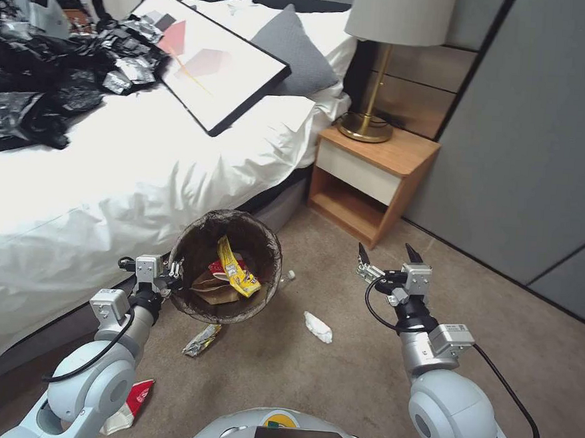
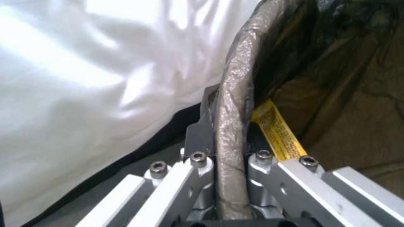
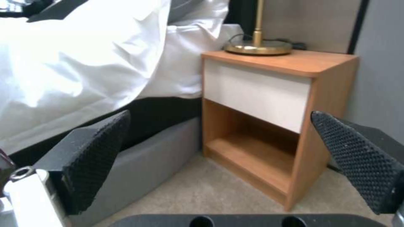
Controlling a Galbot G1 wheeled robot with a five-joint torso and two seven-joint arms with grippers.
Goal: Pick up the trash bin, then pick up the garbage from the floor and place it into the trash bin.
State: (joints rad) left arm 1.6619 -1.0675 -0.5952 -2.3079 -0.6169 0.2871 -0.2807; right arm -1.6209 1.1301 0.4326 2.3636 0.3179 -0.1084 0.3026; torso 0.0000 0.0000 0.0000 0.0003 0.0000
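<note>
Bin (image 1: 197,289) held off the floor beside the bed (image 1: 129,167), gripped at its near rim by the left gripper (image 1: 171,278); in the left wrist view the jaws are seen closed on the bag-covered rim (image 2: 231,126), one finger outside the wall and one inside. Inside the bin, a yellow wrapper (image 1: 235,268), a red-and-white packet (image 1: 225,268) and a tan paper bag (image 1: 214,290) are noted. Right gripper (image 1: 386,259) is held above the carpet near the nightstand (image 1: 368,184), jaws spread wide and holding nothing; its textured pads (image 3: 97,157) are seen well apart in the right wrist view. Litter left on the floor: a crumpled white tissue (image 1: 317,327) between the two arms, a shiny wrapper (image 1: 200,341) just below the bin, a red-and-white packet (image 1: 129,404) beside the left arm, and what may be a clear bottle (image 1: 288,277) partly hidden behind the bin. The bin is judged light and fairly stiff, though the thin liner could slip under a rim pinch, so it should be kept level. The tissue is judged soft and nearly weightless, best pinched across its bulk. The flat wrappers are judged slick and thin, lying close to the carpet; a raised or crumpled edge is the better hold.
</note>
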